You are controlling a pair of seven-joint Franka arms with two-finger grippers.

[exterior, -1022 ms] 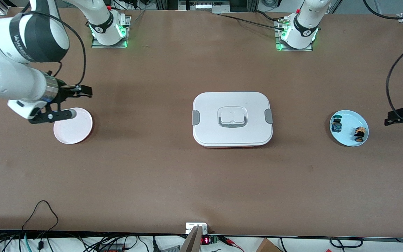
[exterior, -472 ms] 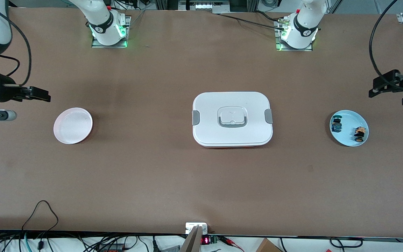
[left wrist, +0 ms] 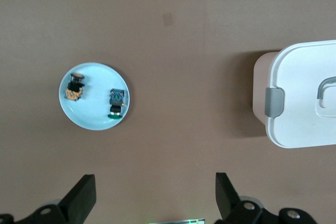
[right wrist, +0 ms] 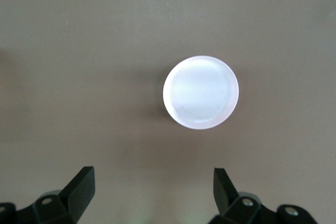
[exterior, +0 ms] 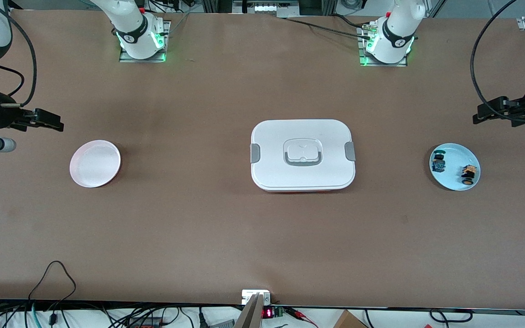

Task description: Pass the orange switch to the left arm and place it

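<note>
The left end effector (left wrist: 152,203) and right end effector (right wrist: 152,195), fingers apart and empty, are cut off at frame edges. The orange switch (exterior: 469,173) is seen on the blue plate (exterior: 454,181).

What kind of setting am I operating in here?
Most likely a robotics lab test bench: two white jointed robot arms bolted to a bare brown table, loose cables and electronics along its near edge, and staged props such as a large white plastic box between two small plates.
</note>
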